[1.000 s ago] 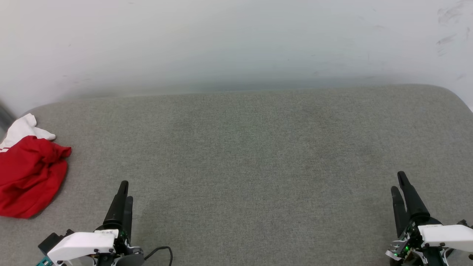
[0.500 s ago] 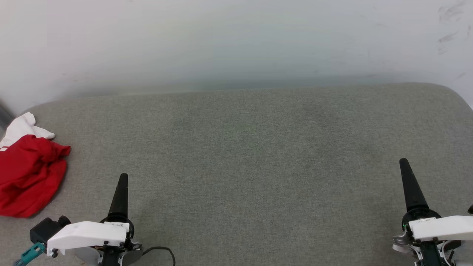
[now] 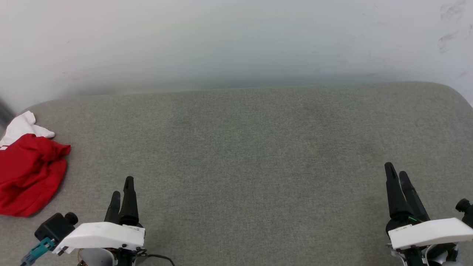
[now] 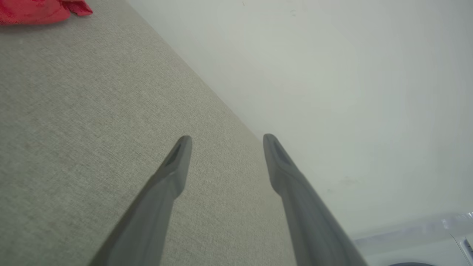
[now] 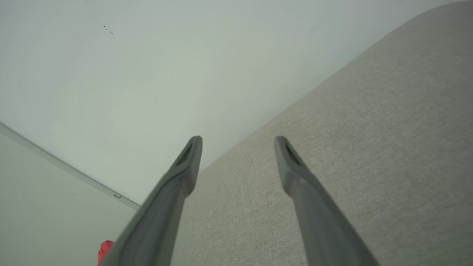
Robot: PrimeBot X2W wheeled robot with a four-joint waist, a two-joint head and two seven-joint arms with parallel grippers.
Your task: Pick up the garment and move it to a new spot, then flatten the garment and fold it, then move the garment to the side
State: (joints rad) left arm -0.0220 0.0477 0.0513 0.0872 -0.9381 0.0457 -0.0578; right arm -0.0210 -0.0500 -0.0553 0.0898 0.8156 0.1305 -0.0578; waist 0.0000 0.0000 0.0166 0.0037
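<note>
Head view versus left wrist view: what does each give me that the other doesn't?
Head view adds the right gripper and most of the crumpled garment with its white sleeve. Left wrist view adds the open gap between the left gripper's fingers, holding nothing. Shared: the left gripper, red garment fabric, grey fabric surface, pale wall.

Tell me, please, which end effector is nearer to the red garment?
Left. The left end effector is just right of the garment, on the grey surface's left side; the right end effector is across the surface, at its far right.
</note>
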